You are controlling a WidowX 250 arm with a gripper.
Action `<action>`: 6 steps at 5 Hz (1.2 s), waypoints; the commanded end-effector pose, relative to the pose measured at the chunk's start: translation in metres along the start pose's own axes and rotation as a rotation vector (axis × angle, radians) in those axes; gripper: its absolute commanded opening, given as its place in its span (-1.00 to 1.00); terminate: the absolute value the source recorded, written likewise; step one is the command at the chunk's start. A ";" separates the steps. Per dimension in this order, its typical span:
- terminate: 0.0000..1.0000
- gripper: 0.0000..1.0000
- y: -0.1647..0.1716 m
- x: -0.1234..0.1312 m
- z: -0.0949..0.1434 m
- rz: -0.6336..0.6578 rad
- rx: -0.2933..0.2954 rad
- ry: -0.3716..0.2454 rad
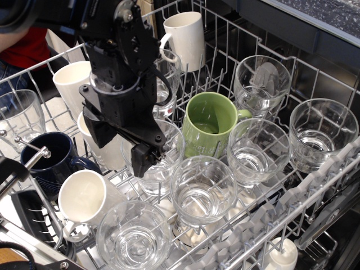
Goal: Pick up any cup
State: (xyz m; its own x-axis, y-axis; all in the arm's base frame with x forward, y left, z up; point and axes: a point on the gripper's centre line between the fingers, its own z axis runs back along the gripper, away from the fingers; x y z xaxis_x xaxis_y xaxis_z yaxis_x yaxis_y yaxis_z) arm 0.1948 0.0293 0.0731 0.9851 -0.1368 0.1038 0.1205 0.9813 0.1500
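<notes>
Several clear glass tumblers stand upright in a dishwasher rack. One cup stands at the middle, and my black gripper hangs over its left rim. The fingers look apart: one fingertip is at or inside this cup's wall, the other is outside to the left. Nothing is lifted. Other cups stand in front, front left, right, far right and back right. Another cup is partly hidden behind the gripper.
A green mug stands just right of the gripper. White mugs stand at the back, left and front left. A navy mug and another glass are at the far left. Rack tines stand between the items.
</notes>
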 end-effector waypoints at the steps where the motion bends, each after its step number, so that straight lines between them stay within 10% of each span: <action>1: -1.00 1.00 0.000 0.000 0.000 0.000 0.000 0.000; 3: -1.00 1.00 0.010 0.004 -0.028 -0.385 -0.068 -0.015; 6: -1.00 1.00 0.017 0.014 -0.074 -0.538 -0.068 0.054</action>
State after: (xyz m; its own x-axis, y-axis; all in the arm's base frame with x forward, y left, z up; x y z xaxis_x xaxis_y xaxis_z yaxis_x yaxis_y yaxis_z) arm 0.2147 0.0512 -0.0038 0.7880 -0.6147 -0.0347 0.6150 0.7833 0.0904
